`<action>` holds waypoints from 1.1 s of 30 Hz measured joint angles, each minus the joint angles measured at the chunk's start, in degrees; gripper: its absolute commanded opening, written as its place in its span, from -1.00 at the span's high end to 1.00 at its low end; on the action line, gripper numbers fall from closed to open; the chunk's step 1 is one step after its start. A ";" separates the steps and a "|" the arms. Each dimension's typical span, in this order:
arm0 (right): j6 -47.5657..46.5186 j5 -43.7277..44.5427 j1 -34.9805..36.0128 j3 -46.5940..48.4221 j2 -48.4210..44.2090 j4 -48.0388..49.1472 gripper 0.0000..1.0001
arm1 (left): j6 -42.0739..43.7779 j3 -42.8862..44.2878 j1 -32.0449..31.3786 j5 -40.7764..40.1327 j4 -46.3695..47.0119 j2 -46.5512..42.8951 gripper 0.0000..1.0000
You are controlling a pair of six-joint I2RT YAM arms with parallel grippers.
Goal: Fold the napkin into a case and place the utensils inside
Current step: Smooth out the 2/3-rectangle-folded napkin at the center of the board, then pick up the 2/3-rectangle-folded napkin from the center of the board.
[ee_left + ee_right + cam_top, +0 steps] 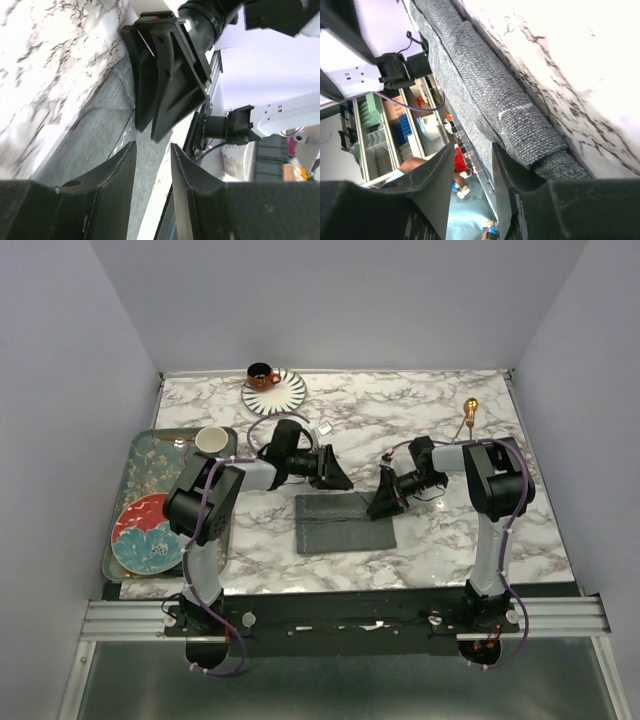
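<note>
Parted jaws, left and right, hang near the folded napkin (345, 523).

In front of me the dark grey napkin (345, 523) lies folded flat, rectangular, mid-desk (420, 405); one gold utensil (468, 413) far right.

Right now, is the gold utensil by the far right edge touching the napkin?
Apart. The top view shows the gold utensil lying well beyond the napkin, with bare marble tabletop between them.
</note>
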 measured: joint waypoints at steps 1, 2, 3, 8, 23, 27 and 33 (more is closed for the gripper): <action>0.26 0.17 0.00 0.00 0.00 0.07 0.16 | 0.57 -1.09 0.92 0.35 -0.11 -1.64 0.20; 0.63 0.31 0.00 0.00 0.00 0.15 0.18 | 1.40 -2.54 1.88 0.61 -0.11 -3.32 0.21; 0.96 0.46 0.00 -0.02 0.00 0.20 0.20 | 1.88 -3.37 2.34 0.87 -0.17 -3.96 0.24; 1.44 1.44 0.00 -0.07 0.00 0.72 0.32 | 5.73 -7.48 5.44 1.44 -3.69 -0.09 0.29; 5.05 3.13 0.98 -1.90 -1.70 4.96 0.35 | 24.65 -1.11 10.82 3.76 -24.41 -1.11 0.21; 6.16 4.48 1.18 -2.80 -5.33 4.98 0.30 | 33.07 -1.20 10.40 -1.14 -29.59 -11.26 0.20; 5.40 4.70 1.25 -1.57 -14.23 2.54 0.28 | 49.92 -6.34 3.02 -14.67 -31.87 -28.30 0.15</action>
